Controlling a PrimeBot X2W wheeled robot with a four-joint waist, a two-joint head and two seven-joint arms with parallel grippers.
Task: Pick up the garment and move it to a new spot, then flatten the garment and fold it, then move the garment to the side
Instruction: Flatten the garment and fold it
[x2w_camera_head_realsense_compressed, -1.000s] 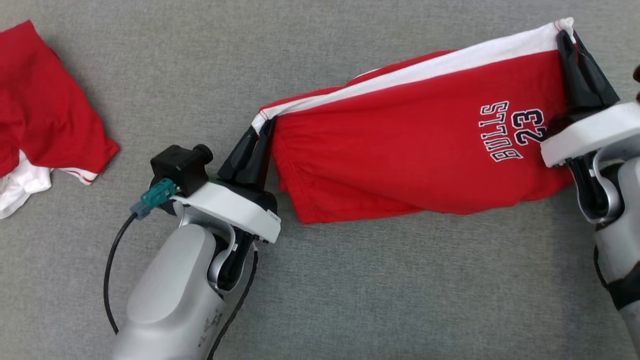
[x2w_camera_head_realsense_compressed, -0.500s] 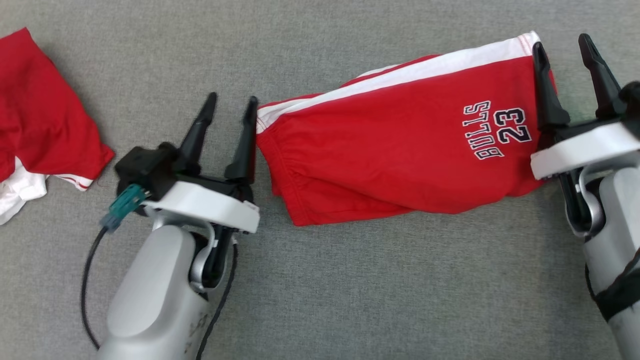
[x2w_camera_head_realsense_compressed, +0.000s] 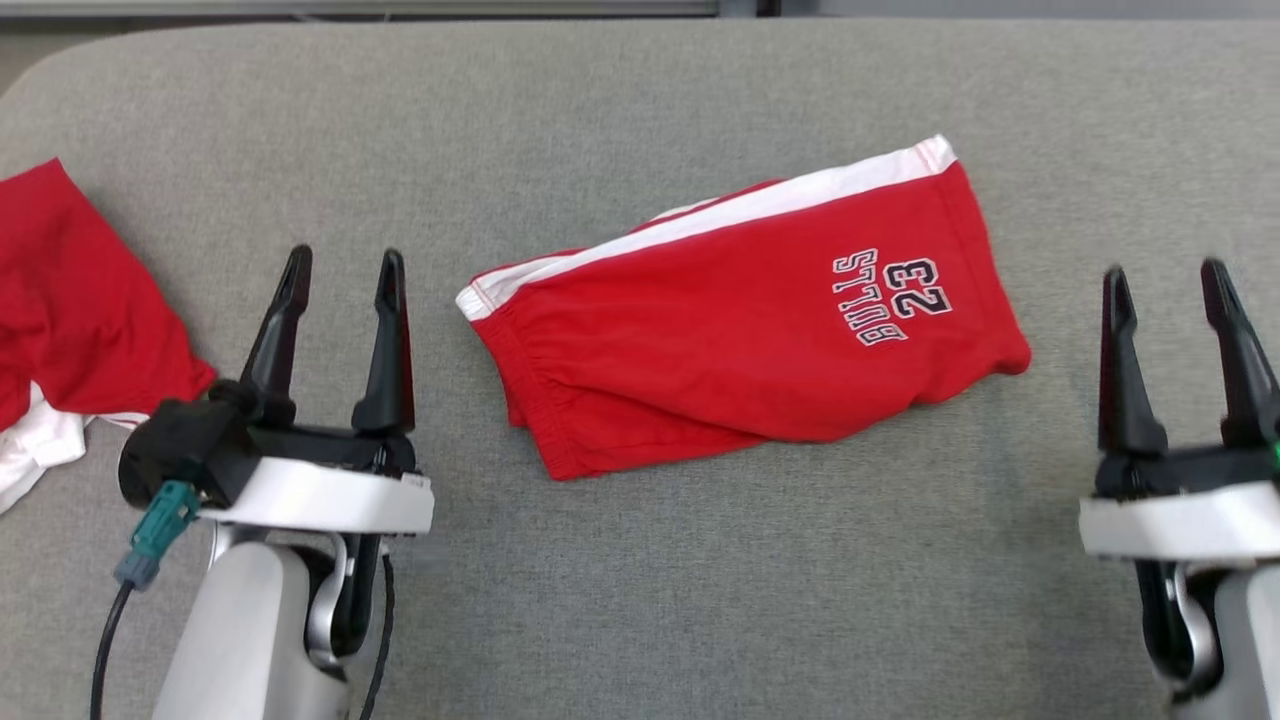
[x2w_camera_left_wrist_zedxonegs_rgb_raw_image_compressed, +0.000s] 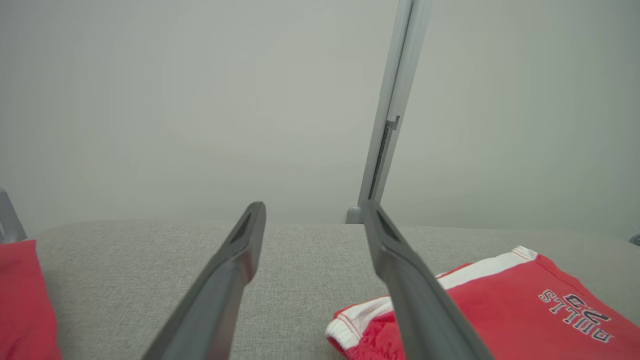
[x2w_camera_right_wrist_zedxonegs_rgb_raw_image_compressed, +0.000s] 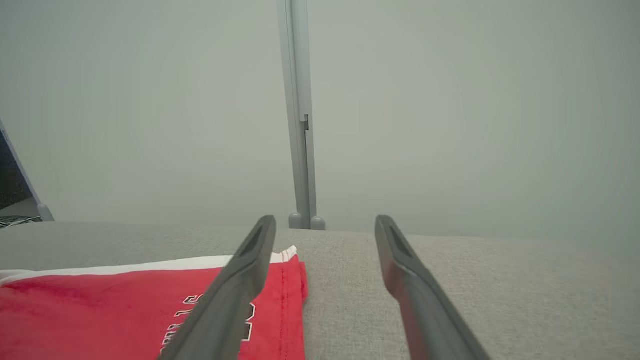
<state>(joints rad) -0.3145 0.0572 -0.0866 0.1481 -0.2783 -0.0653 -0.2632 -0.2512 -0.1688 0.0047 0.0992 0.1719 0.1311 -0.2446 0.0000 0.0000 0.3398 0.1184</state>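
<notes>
Likely a robotics lab or test booth: a grey fabric-covered table (rounded at one far corner) stands against bare pale panels joined by a metal post.

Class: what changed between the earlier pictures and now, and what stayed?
The left gripper and right gripper opened, released the red shorts with a white stripe, and drew back clear. The shorts lie folded on the grey fabric surface. The crumpled red and white garment at left stayed put.
</notes>
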